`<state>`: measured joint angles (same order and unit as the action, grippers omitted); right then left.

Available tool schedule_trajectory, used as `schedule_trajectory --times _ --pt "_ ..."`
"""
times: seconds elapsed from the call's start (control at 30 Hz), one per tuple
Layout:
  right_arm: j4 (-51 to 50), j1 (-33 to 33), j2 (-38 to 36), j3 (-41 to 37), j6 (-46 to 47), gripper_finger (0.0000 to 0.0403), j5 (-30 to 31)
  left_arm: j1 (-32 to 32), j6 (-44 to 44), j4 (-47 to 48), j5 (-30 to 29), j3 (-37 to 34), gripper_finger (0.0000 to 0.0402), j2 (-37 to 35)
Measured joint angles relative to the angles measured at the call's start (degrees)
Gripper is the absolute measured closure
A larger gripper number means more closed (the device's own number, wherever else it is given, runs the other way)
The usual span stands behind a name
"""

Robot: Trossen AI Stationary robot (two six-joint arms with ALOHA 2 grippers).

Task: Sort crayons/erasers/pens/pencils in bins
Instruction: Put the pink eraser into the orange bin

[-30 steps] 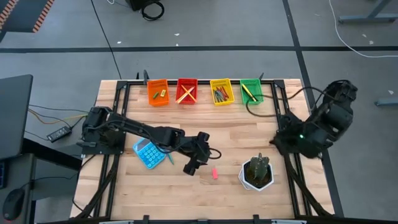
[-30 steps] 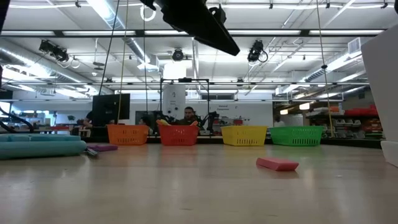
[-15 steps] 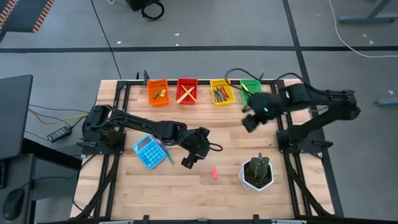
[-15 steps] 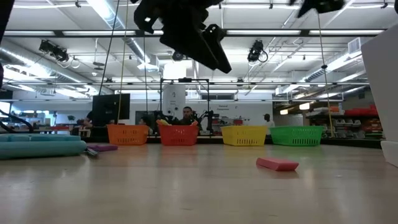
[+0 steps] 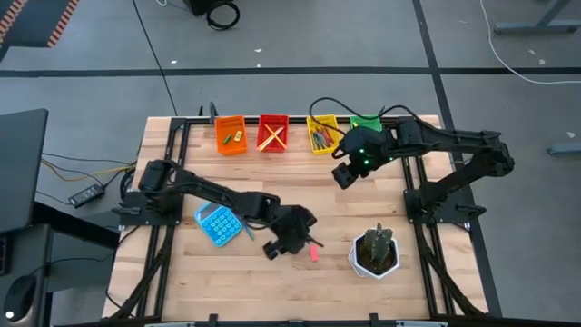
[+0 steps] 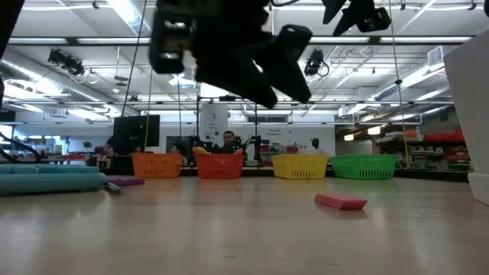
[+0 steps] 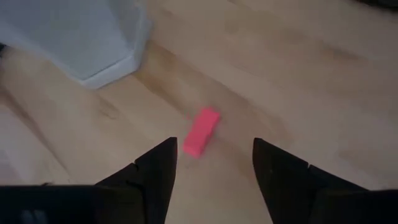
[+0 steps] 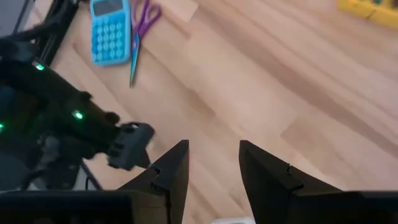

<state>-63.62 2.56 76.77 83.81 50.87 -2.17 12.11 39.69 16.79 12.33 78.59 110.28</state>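
1. Now the left arm's fingers point(image 5: 310, 243) have dropped beside the pink eraser point(image 5: 314, 253) on the near desk point(image 5: 272, 282), spread wide and empty, framing it for a pickup.
2. The right arm's fingers point(image 5: 341, 174) have swung out from the desk's right edge to hover just ahead of the far bins point(image 5: 274, 133), parted and empty.

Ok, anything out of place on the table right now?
One small pink block eraser lies loose on the wooden table, far from the four slotted plastic bins along the far edge. The open left gripper hovers over it.
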Motion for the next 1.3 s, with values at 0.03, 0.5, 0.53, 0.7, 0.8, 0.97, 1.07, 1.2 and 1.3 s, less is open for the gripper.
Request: schedule_trajectory --times 0.03,0.5,0.53,0.7,0.8,0.97,1.07,1.2,1.3 --pt "0.0 0.0 -0.3 0.0 0.1 0.0257 0.7 -0.1 0.6 -1.1 0.3 0.0 0.0188 0.6" --pt "-0.8 -0.1 -1.7 0.0 1.2 0.0258 3.6 1.6 8.7 -11.8 2.4 0.0 0.0205 11.3" --pt "-1.0 -0.1 -1.7 0.0 1.2 0.0258 3.6 1.7 8.7 -13.2 2.3 0.1 0.0206 12.1" --pt "-1.1 -0.8 -1.7 0.0 1.1 0.0258 3.4 1.5 9.2 -16.5 1.5 0.0 0.0211 13.9" --pt "-1.1 -1.7 -1.7 0.0 1.5 0.0258 3.4 1.4 10.5 -18.8 0.4 0.0 0.0212 14.0" --pt "-1.2 -3.2 -1.7 0.0 2.7 0.0258 3.4 1.2 11.0 -19.8 0.2 0.1 0.0210 14.0" --pt "-1.3 -4.0 -1.7 0.0 3.4 0.0258 3.4 0.9 10.6 -19.2 0.6 0.0 0.0212 14.9" --pt "-1.2 -4.8 -1.7 0.0 3.6 0.0258 3.4 0.8 10.7 -18.5 1.3 0.3 0.0214 15.5" --pt "-1.2 -5.4 -1.7 0.0 4.2 0.0258 3.5 0.8 10.7 -18.4 1.2 0.3 0.0214 16.1"
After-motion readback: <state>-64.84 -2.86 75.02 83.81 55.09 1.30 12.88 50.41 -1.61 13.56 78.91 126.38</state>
